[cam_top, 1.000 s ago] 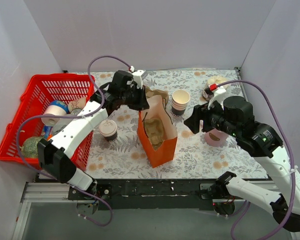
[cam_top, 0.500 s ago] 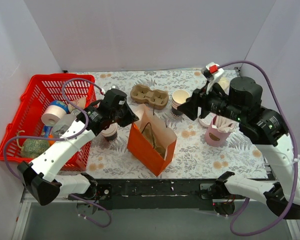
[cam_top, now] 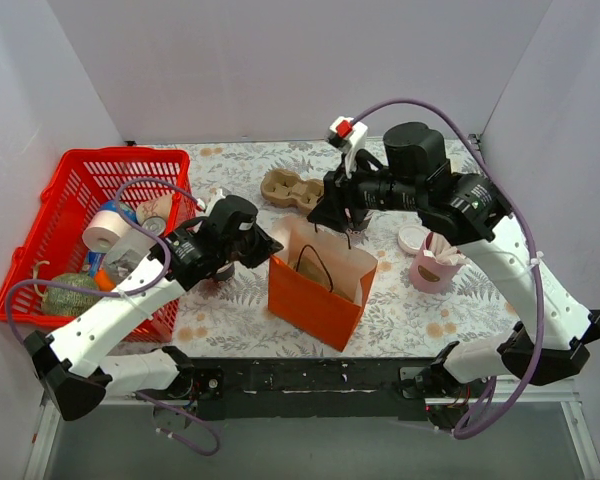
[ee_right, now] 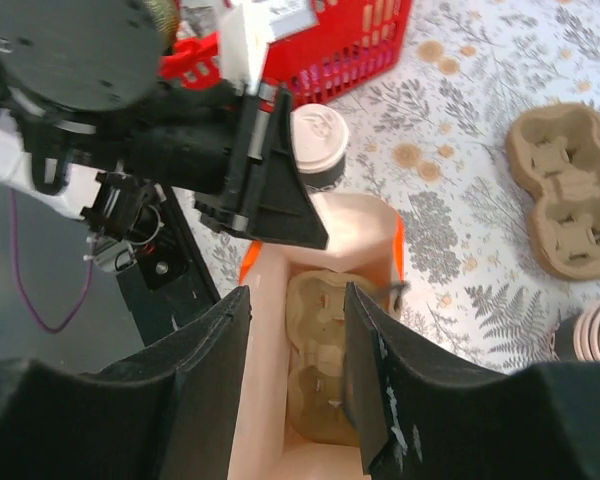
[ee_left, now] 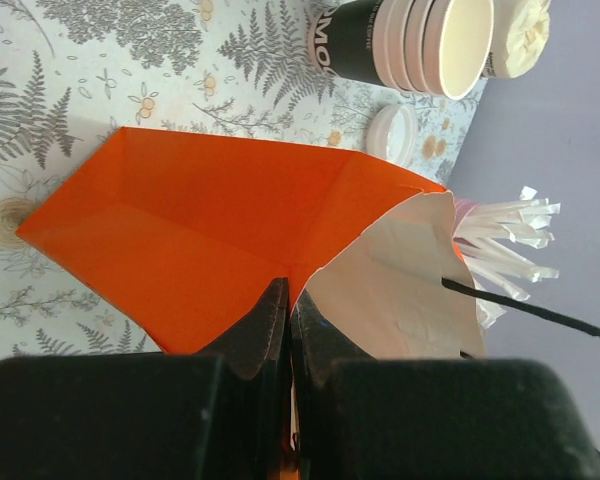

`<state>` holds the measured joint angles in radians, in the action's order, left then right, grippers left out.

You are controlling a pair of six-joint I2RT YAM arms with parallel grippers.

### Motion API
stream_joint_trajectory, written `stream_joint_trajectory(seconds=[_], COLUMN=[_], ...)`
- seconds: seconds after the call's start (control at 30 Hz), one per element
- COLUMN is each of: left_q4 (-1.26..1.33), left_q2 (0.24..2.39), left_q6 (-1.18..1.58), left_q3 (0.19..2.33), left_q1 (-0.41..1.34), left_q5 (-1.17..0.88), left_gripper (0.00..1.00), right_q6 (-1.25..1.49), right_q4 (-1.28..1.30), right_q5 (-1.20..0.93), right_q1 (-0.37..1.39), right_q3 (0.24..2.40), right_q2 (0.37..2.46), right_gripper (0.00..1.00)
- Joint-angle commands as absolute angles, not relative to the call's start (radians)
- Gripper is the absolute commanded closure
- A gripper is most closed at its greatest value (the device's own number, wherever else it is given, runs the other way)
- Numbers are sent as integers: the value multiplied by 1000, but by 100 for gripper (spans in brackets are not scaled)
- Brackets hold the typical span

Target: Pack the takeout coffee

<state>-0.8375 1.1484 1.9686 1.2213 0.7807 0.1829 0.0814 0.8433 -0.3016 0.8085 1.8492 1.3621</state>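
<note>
Pinching the rim of the orange paper bag (ee_left: 220, 240), the left hand (ee_left: 285, 318) has its fingers pressed together on the paper. The right hand (ee_right: 296, 300) hangs over the bag's open mouth, fingers spread, gripping nothing. The takeout coffee (ee_right: 318, 133) stands upright on the tabletop (ee_right: 480, 200) just beside the bag.

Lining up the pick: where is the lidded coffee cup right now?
In the right wrist view, the lidded coffee cup stands upright between the orange bag and the red basket, beside the left gripper.

Overhead view; wrist views close on bag (cam_top: 315, 305)
</note>
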Motion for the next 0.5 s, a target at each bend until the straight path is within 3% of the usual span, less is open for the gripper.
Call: stream_joint_trajectory(seconds=[0.0, 0.17, 0.47], left_q4=[-851, -853, -845], left_q2=[1108, 1108, 1080], left_q6=[2204, 2236, 2238], left_q3=[1189, 1180, 1154], left_q1=[817, 867, 896], left_q5=[270, 319, 345], left_gripper=[100, 100, 100], right_q6=[8, -15, 156], right_q4=[862, 896, 841], right_q5=[-217, -89, 176], right_q1=[941, 1048, 1068], right_q3=[1931, 1941, 1775], right_q2=[1391, 1454, 1439], right_gripper=[50, 52, 66])
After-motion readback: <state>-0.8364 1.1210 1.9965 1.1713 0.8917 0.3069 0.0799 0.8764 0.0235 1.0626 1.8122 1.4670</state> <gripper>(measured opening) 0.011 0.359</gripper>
